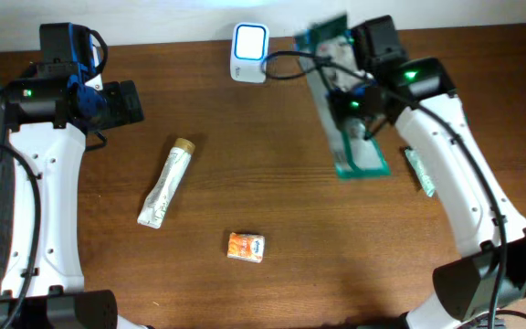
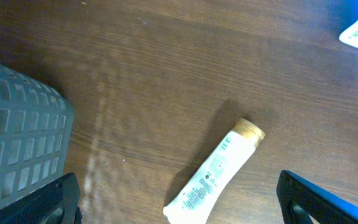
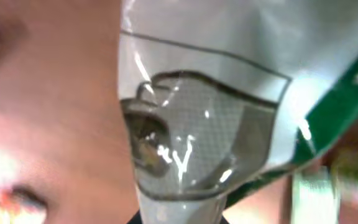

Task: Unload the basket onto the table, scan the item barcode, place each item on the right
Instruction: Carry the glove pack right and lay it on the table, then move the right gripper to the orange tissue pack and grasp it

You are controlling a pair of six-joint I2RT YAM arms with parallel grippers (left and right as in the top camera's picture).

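Packet [image 1: 362, 161]: long, green-edged, with a printed front; held over the right far part of the surface [image 1: 272, 192], its blurred far end just right of the scanner.
Packet print: in the right wrist view [image 3: 197, 124], a greyish printed picture shows; too blurred to name.
Right tool [image 1: 352, 111]: closed tight on the packet around its middle.
Left tool [image 1: 121, 102]: spread wide and holding nothing, above the left far part of the surface.
Scanner [image 1: 249, 53]: white body with a blue-lit face, at the far edge of the surface.
Basket [image 2: 17, 143]: grey, gridded wall, at the left edge; its inside is out of sight, so contents cannot be told.
Tube [image 1: 166, 183]: white with a tan cap, lying flat left of centre, cap toward the far side.
Orange pack [image 1: 245, 247]: small, lying alone near the front centre.
Green sachet [image 1: 420, 172]: small, beside the right arm, near the packet's near end but apart from it.
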